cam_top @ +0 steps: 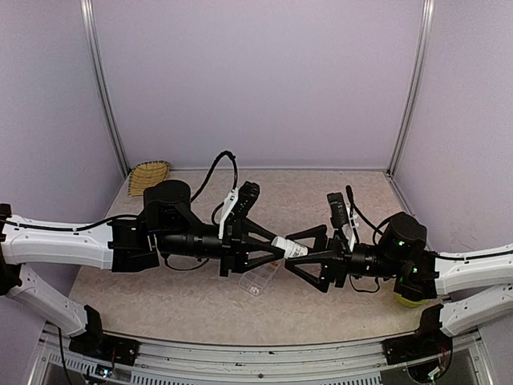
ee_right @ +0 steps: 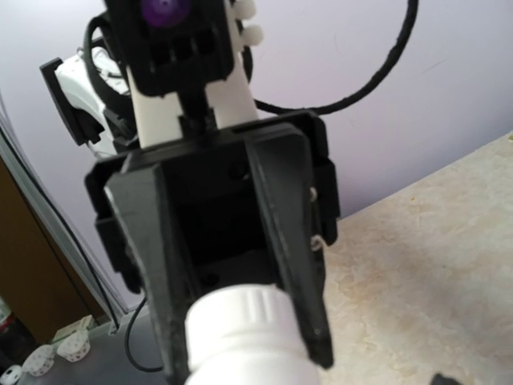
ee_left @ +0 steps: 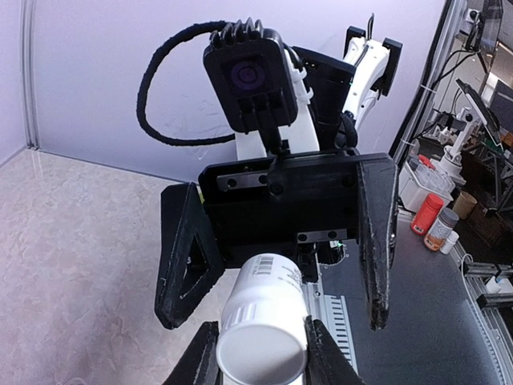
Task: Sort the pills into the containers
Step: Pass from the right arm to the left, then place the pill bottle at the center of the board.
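A white pill bottle (cam_top: 286, 245) hangs level above the table, and my left gripper (cam_top: 279, 250) is shut on its ribbed end (ee_left: 260, 341). My right gripper (cam_top: 291, 255) faces it with jaws spread wide. Its fingers (ee_left: 377, 241) stand on either side of the bottle's labelled end without touching it. In the right wrist view the bottle (ee_right: 240, 345) fills the bottom between the left gripper's black fingers (ee_right: 296, 273). The containers are the cells of a clear organizer box (cam_top: 260, 280) lying on the table just below both grippers. Small pills show in the cells.
A woven yellow-green bowl (cam_top: 149, 174) sits at the back left corner. A yellow-green object (cam_top: 410, 299) is partly hidden under the right arm. Purple walls and two metal posts (cam_top: 104, 88) close in the beige table (cam_top: 160, 297).
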Controlling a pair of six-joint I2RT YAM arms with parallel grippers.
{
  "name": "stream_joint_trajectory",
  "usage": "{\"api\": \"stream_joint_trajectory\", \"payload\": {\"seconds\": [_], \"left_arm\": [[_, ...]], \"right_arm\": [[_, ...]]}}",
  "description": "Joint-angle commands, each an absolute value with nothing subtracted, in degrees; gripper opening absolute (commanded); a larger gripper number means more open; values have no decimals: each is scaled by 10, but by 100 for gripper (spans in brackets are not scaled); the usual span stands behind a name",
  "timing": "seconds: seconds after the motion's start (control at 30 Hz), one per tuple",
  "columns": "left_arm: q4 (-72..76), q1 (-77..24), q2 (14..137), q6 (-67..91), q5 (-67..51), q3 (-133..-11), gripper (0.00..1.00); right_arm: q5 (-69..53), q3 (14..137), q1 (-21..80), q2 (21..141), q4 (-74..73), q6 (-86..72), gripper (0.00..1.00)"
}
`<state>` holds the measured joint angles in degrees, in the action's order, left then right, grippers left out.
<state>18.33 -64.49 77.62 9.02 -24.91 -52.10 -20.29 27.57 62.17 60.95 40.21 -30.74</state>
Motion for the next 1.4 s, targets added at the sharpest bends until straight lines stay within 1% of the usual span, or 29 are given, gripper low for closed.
{"api": "stream_joint_trajectory", "payload": {"seconds": [0.0, 0.17, 0.5, 0.9, 1.37], "left_arm": [[178, -642, 768, 90, -227, -530, 15], [151, -634, 763, 88, -190, -531, 15], [115, -599, 762, 116, -122, -520, 16], [89, -547, 753, 155, -41, -493, 17], [58, -505, 739, 177, 10, -476, 17]], "right_arm": [[-182, 279, 616, 602, 395, -303, 95], [-139, 272, 614, 581, 373, -303, 100], [-63, 243, 602, 545, 358, -319, 100], [-19, 242, 595, 560, 324, -329, 100], [-6, 232, 590, 554, 317, -340, 100]]}}
